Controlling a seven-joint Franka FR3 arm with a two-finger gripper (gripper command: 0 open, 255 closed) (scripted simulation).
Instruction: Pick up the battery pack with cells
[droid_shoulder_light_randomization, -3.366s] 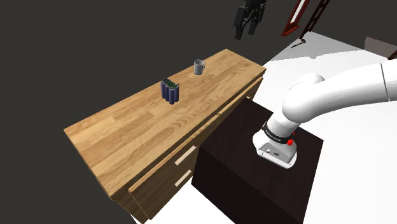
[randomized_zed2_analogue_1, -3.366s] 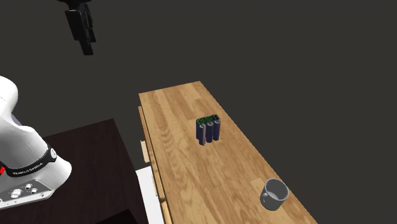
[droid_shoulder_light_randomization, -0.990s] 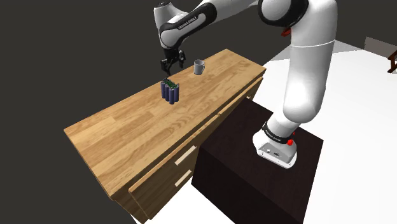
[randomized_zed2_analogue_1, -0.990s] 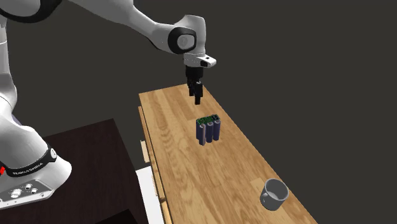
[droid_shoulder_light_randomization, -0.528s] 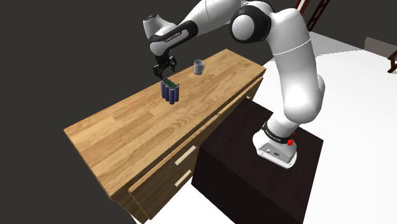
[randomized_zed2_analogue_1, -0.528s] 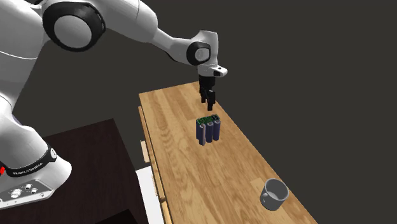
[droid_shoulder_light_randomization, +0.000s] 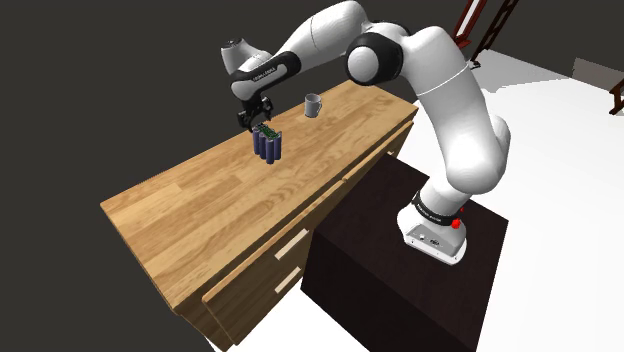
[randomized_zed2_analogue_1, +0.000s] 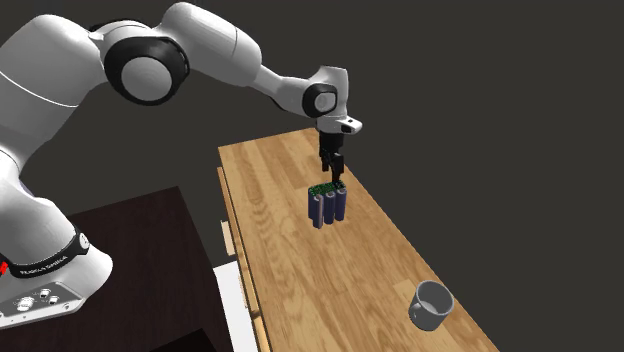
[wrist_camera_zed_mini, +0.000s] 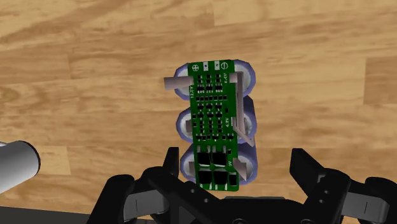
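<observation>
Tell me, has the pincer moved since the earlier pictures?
Yes. In the shoulder view the pincer came down and leftward to just above the battery pack.

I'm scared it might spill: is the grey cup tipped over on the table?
No, the grey cup stands upright on the wooden tabletop, its open mouth facing up.

Battery pack (wrist_camera_zed_mini: 217, 127) — six blue-grey cylindrical cells stood upright in two rows of three, capped by a green circuit board — set on a wooden top (droid_shoulder_light_randomization: 190, 205), about midway along it.
</observation>
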